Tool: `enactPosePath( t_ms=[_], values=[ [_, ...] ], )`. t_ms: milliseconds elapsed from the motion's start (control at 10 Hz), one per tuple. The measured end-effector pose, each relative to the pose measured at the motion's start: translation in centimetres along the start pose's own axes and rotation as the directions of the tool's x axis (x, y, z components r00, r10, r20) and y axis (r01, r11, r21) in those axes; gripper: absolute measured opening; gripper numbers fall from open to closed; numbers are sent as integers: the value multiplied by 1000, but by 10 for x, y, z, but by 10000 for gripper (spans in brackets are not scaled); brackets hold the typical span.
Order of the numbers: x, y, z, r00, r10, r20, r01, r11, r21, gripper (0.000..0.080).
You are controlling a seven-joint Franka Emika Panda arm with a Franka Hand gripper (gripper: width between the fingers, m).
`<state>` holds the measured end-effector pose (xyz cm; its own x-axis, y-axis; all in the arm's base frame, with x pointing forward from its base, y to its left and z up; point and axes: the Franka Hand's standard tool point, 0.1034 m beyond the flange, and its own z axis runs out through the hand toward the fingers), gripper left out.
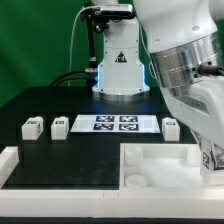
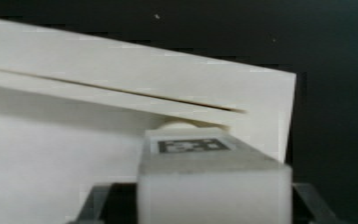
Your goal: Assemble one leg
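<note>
Three spare legs (image 1: 58, 125) on black table (image 1: 60, 155), green curtain (image 1: 40, 40); end effector (image 1: 210, 158) grips leg (image 2: 202, 172).

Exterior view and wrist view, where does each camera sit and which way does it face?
Exterior view: across the table from the robot base, looking slightly down at it; the arm shows.
Wrist view: on the wrist, looking along the jaws at the leg they hold.
Shared: that leg and the white tray piece.
</note>
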<state>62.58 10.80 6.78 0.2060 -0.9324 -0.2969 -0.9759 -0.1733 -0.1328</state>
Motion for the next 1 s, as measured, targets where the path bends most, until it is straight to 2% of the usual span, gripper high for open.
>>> enactPosePath(
  t_ms=[100, 200, 300, 400, 700, 800, 900, 1000],
  values=[
    [0, 0, 0, 999, -41, -3, 41, 999, -5, 369],
    [-3, 1, -1, 985, -171, -10, 171, 985, -28, 369],
    [-8, -2, -3, 948, -317, -24, 315, 948, -45, 548],
    [-6, -1, -2, 915, -403, -20, 402, 915, -47, 631],
    [-6, 0, -1, 785, -619, -8, 618, 785, -54, 644],
    [-7, -1, -2, 656, -754, -13, 751, 655, -84, 649],
    [-7, -2, -3, 527, -850, -8, 845, 525, -101, 649],
    [-1, -2, -4, 374, -928, 5, 923, 371, -102, 649]
  ],
)
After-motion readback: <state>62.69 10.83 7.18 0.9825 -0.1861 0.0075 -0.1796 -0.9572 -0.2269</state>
